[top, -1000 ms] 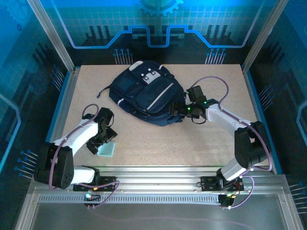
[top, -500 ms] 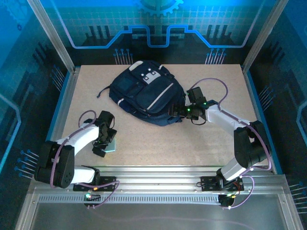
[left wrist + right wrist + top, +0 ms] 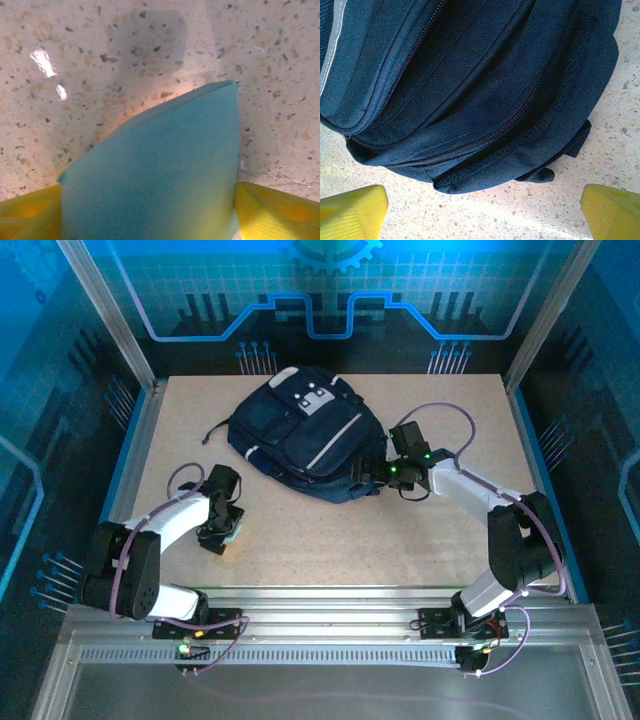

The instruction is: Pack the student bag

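The student bag (image 3: 300, 435), dark navy with pale patches, lies flat at the middle back of the table. My right gripper (image 3: 368, 470) is at its near right end. In the right wrist view the bag (image 3: 470, 75) shows shut zips, and the gripper (image 3: 482, 215) stands open, its yellow fingertips (image 3: 350, 212) on either side of bare table just short of the fabric. My left gripper (image 3: 222, 535) points down at the near left. A flat teal pad (image 3: 160, 170) fills the gap between its yellow fingertips (image 3: 272, 210) and touches both. A sliver of the pad (image 3: 236, 533) peeks out beside the gripper.
The speckled beige table (image 3: 330, 530) has metal rails along its left side (image 3: 135, 450) and right side (image 3: 525, 450). A black strap (image 3: 215, 430) trails from the bag's left side. There is free room between the two arms.
My left gripper has swung in over the teal pad, which lay in the open before, and narrowed its jaws onto it. The right arm and the bag have not moved.
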